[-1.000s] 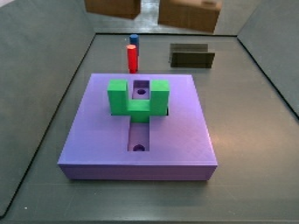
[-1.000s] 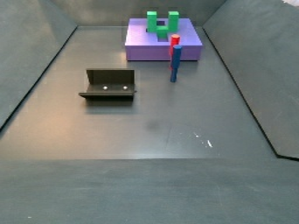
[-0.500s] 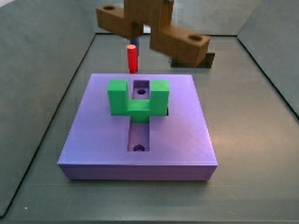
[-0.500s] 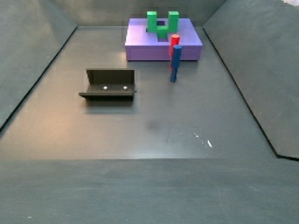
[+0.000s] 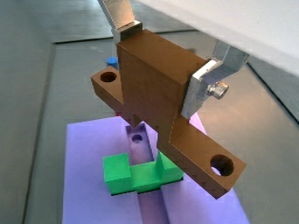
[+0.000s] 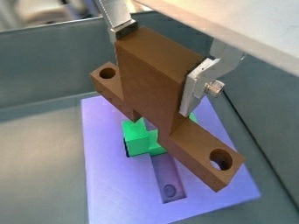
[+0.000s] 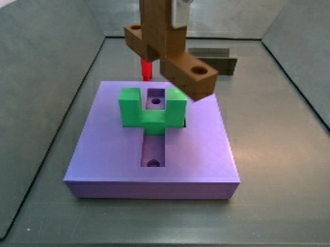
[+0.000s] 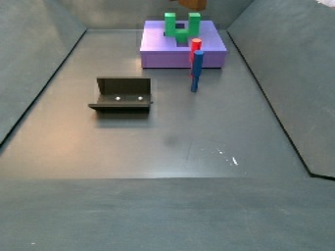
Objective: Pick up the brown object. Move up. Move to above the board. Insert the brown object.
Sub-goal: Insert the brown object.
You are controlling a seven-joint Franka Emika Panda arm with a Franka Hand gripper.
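Note:
My gripper (image 5: 163, 61) is shut on the brown object (image 5: 158, 87), an orange-brown bar with a round hole near each end and a thick upright block that the fingers clamp. Both wrist views show this grip (image 6: 162, 59). In a side view the brown object (image 7: 168, 53) hangs tilted in the air over the far part of the purple board (image 7: 194, 145), above the green U-shaped block (image 7: 149, 108). The board's groove (image 7: 154, 150) lies open in front of the block. The board (image 6: 111, 166) and green block (image 6: 142, 140) show beneath the bar.
A red cylinder (image 8: 197, 64) stands upright on the floor just off the board. A dark olive open box (image 8: 121, 95) sits on the grey floor away from the board. Grey walls enclose the floor.
The gripper has lowered the brown object nearly straight down over the board and turned it. It now hangs above the green block.

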